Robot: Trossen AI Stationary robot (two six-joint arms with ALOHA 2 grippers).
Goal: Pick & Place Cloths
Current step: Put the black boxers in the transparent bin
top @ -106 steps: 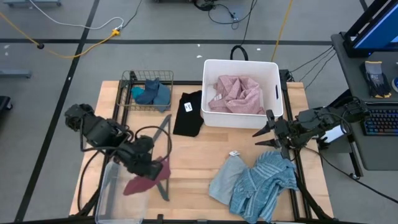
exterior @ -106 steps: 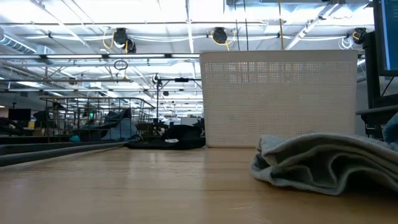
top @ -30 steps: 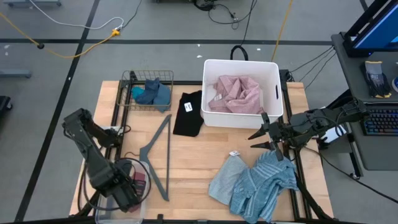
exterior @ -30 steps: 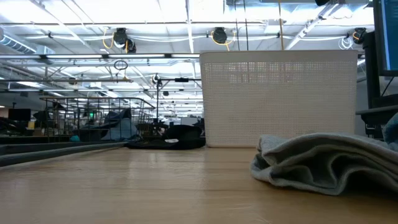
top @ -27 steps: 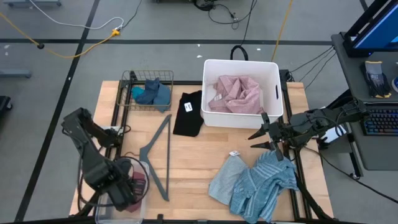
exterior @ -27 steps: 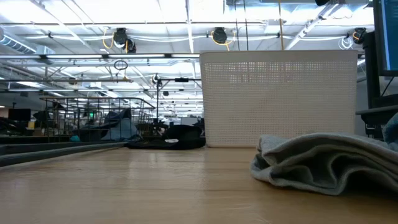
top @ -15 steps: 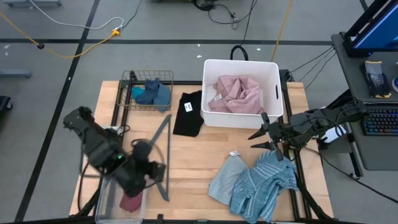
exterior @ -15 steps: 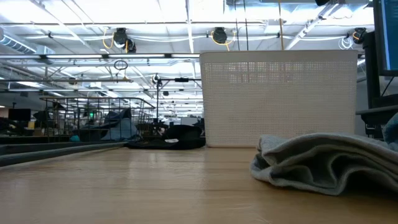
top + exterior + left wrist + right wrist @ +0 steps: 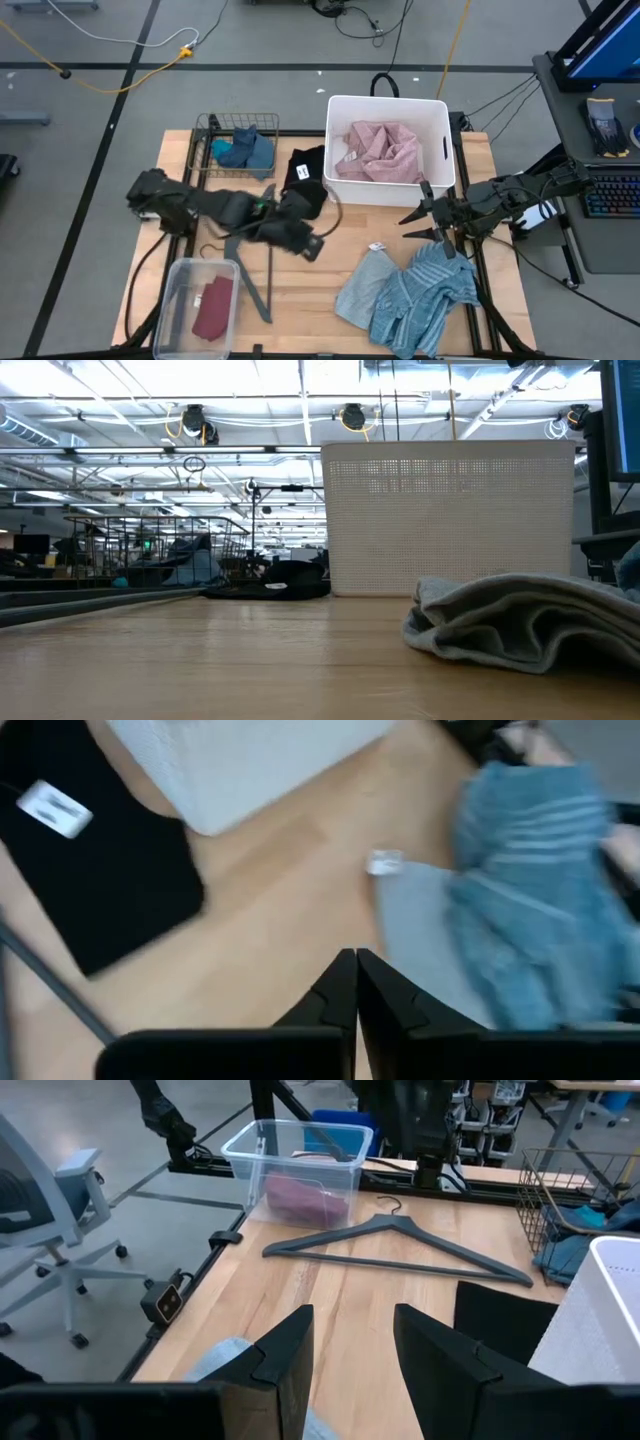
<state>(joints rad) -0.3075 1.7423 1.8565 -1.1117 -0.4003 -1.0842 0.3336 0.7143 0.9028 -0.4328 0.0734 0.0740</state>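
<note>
My left gripper point(image 9: 311, 246) is shut and empty, hovering over bare wood near the table's middle, just near-side of the black cloth point(image 9: 304, 184) that lies flat by the white basket. In the left wrist view its fingers point(image 9: 355, 982) are closed over the wood. The maroon cloth point(image 9: 212, 305) lies in the clear bin point(image 9: 178, 292). Teal and dark blue cloths point(image 9: 246, 150) sit in the wire basket, the pink cloth point(image 9: 380, 150) in the white basket point(image 9: 338, 104). The pale grey-blue cloth point(image 9: 362, 288) and the blue striped one point(image 9: 425, 290) lie near right. My right gripper point(image 9: 418, 220) waits open above them.
A grey plastic hanger point(image 9: 255, 255) lies on the wood between the clear bin and my left gripper. The white basket point(image 9: 450, 520) stands tall at the far side, with the wire basket point(image 9: 213, 125) at far left. Bare wood point(image 9: 330, 250) lies in the middle.
My left arm has swung from the clear bin at the near left corner toward the table's middle, ending beside the black cloth. The maroon cloth it had over the bin now lies inside the bin. My right arm has kept still.
</note>
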